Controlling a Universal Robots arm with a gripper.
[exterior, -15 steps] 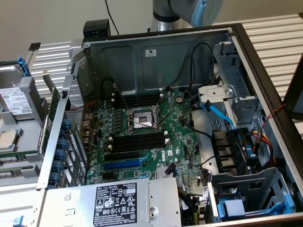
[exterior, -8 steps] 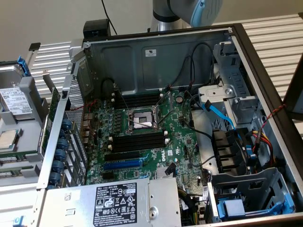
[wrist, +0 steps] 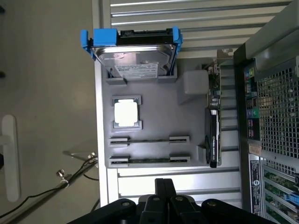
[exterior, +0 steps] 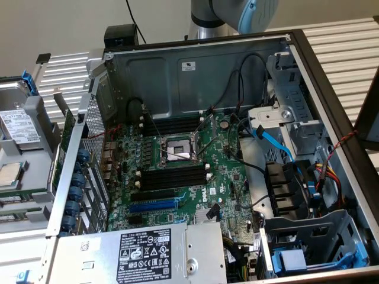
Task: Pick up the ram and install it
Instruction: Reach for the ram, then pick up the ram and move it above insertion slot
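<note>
In the exterior view, the open computer case (exterior: 331, 118) shows its motherboard (exterior: 225, 177) with a bare processor socket (exterior: 177, 149). Black memory slots (exterior: 174, 177) lie just nearer than the socket, and a blue slot (exterior: 153, 206) lies nearer again. A power supply (exterior: 148, 254) fills the near edge. The arm (exterior: 237, 15) rises at the far side of the case. On the exterior view's left, a grey tray (exterior: 38, 151) carries a hard drive (exterior: 18, 127) and a processor chip (exterior: 10, 174).

In the wrist view, the gripper (wrist: 164, 183) hangs over the slatted table beside the tray (wrist: 191, 116). Its dark fingers (wrist: 159, 191) are pressed together with nothing between them. The ram (wrist: 149, 160) stands on edge in grey holders on the tray, apart from the fingers. A second stick (wrist: 149, 139) stands parallel just beyond it, then the processor chip (wrist: 126, 113) and the hard drive (wrist: 135, 58) in its blue caddy. The case (wrist: 271, 116) stands beside the tray.
</note>
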